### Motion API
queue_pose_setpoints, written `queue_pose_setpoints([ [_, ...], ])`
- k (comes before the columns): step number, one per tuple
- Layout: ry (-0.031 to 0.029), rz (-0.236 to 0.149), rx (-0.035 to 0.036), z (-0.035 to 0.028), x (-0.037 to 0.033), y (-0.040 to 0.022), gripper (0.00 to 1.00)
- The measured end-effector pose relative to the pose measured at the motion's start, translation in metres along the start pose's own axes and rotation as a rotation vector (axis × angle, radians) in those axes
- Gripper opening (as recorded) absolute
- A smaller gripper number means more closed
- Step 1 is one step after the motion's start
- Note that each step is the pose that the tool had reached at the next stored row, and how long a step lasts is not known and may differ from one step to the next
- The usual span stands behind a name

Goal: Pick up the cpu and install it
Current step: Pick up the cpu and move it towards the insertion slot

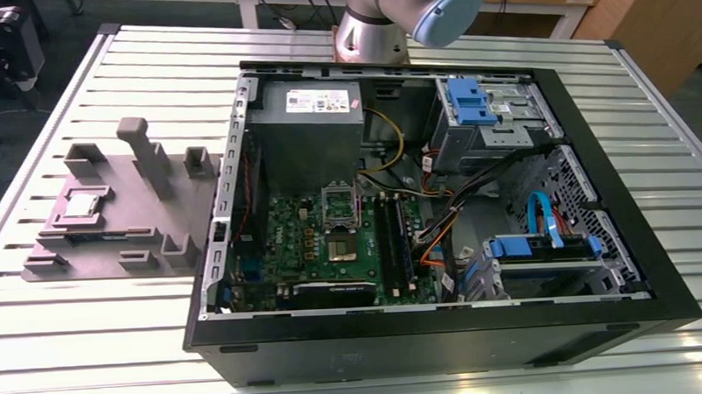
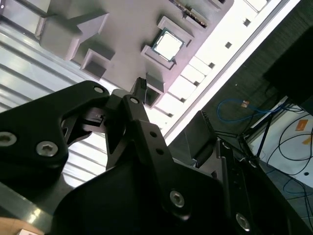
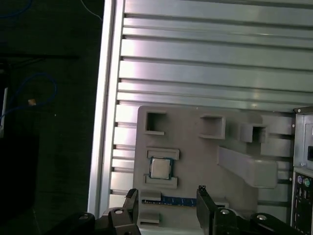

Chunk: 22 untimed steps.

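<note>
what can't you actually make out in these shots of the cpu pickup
- cpu orientation mark: too small to tell in both wrist views and the exterior view.
- arm: cut off by the exterior view's left edge, so the height of the open claw over the grey fixture cannot be judged.

Above the cpu [image 3: 159, 168] lies open; low grey brackets [image 3: 163, 153] flank two sides.

A robotics lab; slatted aluminium bench [image 1: 100, 346]; opened computer case [image 1: 391, 336]; grey fixture plate [image 1: 142, 226].
</note>
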State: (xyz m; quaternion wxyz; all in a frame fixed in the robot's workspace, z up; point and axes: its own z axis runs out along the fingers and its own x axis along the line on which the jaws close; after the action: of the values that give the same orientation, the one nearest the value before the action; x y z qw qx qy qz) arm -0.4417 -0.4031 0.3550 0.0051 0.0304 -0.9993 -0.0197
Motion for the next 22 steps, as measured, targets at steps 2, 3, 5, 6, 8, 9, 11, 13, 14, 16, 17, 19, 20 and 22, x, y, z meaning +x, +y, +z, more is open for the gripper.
queue_pose_setpoints([
  [2, 0.0, -0.001, -0.0001, 0.0012, 0.0002, 0.0, 0.59],
  [3, -0.0001, -0.001, -0.0002, 0.0019, 0.0003, 0.0, 0.59],
  [5, 0.0, -0.001, -0.0001, 0.0038, 0.0004, -0.0001, 0.59],
  [6, 0.0, -0.001, -0.0001, 0.0046, 0.0004, -0.0001, 0.59],
  [8, 0.0001, -0.001, -0.0001, 0.0055, 0.0003, -0.0001, 0.59],
  [9, 0.0002, -0.001, 0.0, 0.0057, 0.0004, -0.0002, 0.59],
  [11, 0.0, -0.001, -0.0001, 0.0075, 0.0002, -0.0002, 0.59],
  [13, 0.0001, -0.001, -0.0001, 0.0075, 0.0002, -0.0002, 0.59],
  [14, 0.0, -0.001, -0.0001, 0.0076, 0.0002, -0.0002, 0.59],
  [16, 0.0, -0.001, -0.0001, 0.0077, 0.0002, -0.0003, 0.59],
  [17, 0.0, -0.001, -0.0001, 0.0079, 0.0002, -0.0003, 0.59],
  [19, -0.0001, -0.001, -0.0002, 0.0079, 0.0002, -0.0003, 0.59],
  [20, 0.0, -0.001, -0.0001, 0.008, 0.0002, -0.0003, 0.59],
  [22, -0.0002, -0.001, -0.0003, 0.0087, 0.0003, -0.0008, 0.59],
])
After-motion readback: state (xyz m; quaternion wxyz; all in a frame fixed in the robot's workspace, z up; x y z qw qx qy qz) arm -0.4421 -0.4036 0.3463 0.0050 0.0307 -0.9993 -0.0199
